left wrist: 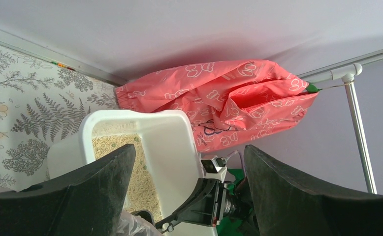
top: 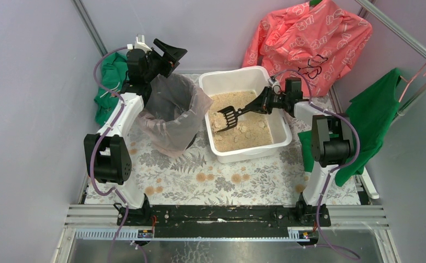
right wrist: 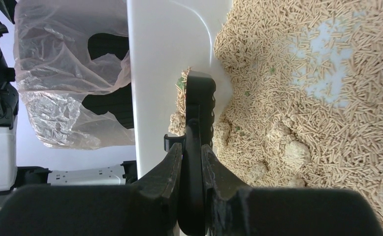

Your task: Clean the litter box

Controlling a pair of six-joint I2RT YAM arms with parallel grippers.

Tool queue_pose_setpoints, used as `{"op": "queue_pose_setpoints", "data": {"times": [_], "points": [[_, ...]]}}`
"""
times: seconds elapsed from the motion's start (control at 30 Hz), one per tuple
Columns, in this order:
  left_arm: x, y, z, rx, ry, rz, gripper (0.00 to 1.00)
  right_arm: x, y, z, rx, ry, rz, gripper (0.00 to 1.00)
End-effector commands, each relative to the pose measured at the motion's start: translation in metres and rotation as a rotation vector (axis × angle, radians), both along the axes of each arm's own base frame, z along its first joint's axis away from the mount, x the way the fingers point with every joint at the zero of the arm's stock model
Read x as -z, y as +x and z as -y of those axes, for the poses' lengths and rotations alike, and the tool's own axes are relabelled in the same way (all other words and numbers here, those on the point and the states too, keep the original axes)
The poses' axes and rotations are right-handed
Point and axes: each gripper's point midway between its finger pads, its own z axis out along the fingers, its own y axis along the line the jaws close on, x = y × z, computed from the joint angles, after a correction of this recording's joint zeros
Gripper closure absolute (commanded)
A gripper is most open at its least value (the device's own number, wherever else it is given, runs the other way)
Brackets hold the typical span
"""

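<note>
While my right gripper (right wrist: 192, 160) is clamped tight on the handle of the black scoop (top: 228, 116), the scoop's head sits down in the litter against the left wall of the litter box (top: 249, 152). That box stands toward the back of the desk (top: 200, 178), just beside the black bin (top: 170, 118) with its clear bag. In the right wrist view I see pellets and a clump bunched at the scoop where it meets the wall, with more clumps (right wrist: 295, 152) lying nearby. My left gripper (top: 170, 52) hangs wide open with nothing in it, above the bin's far side. I'd call this the scooping step, load not yet lifted. Next I need to raise the scoop level, let loose pellets sift through, clear the rim, and tip over the bag.
</note>
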Motion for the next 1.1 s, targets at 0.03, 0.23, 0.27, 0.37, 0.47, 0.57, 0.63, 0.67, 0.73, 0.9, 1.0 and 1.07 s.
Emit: {"op": "queue_pose_setpoints", "data": {"times": [0.03, 0.23, 0.27, 0.37, 0.47, 0.57, 0.63, 0.67, 0.73, 0.9, 1.0, 1.07], "points": [[-0.01, 0.003, -0.001, 0.013, -0.011, 0.056, 0.12, -0.041, 0.011, 0.009, 0.012, -0.008, 0.11, 1.0], [-0.01, 0.005, -0.001, 0.013, -0.014, 0.058, 0.12, -0.045, 0.011, 0.008, 0.012, -0.004, 0.117, 1.0], [-0.011, 0.005, 0.0, 0.015, -0.014, 0.06, 0.12, -0.046, 0.011, 0.008, 0.014, -0.001, 0.118, 1.0], [-0.011, 0.005, 0.0, 0.016, -0.016, 0.059, 0.12, -0.049, 0.011, 0.007, 0.016, 0.021, 0.119, 1.0], [-0.012, 0.005, 0.0, 0.017, -0.016, 0.061, 0.12, -0.049, 0.011, 0.007, 0.019, 0.026, 0.116, 1.0], [-0.01, 0.005, 0.0, 0.017, -0.014, 0.059, 0.12, -0.054, 0.011, 0.006, 0.017, 0.053, 0.118, 1.0], [-0.01, 0.004, 0.0, 0.017, -0.013, 0.059, 0.12, -0.058, 0.01, 0.005, 0.016, 0.072, 0.122, 1.0], [-0.01, 0.004, 0.0, 0.018, -0.013, 0.059, 0.12, -0.059, 0.01, 0.005, 0.015, 0.075, 0.124, 1.0], [-0.009, 0.004, 0.0, 0.018, -0.012, 0.057, 0.12, -0.061, 0.009, 0.007, 0.015, 0.077, 0.13, 1.0], [-0.009, 0.003, 0.0, 0.02, -0.012, 0.056, 0.12, -0.064, 0.005, 0.012, 0.009, 0.118, 0.129, 1.0], [-0.01, 0.003, -0.001, 0.019, -0.012, 0.058, 0.12, -0.063, 0.005, 0.02, 0.03, 0.163, 0.117, 1.0], [-0.01, 0.003, -0.001, 0.02, -0.012, 0.058, 0.12, -0.066, 0.003, 0.022, 0.037, 0.215, 0.111, 1.0]]}}
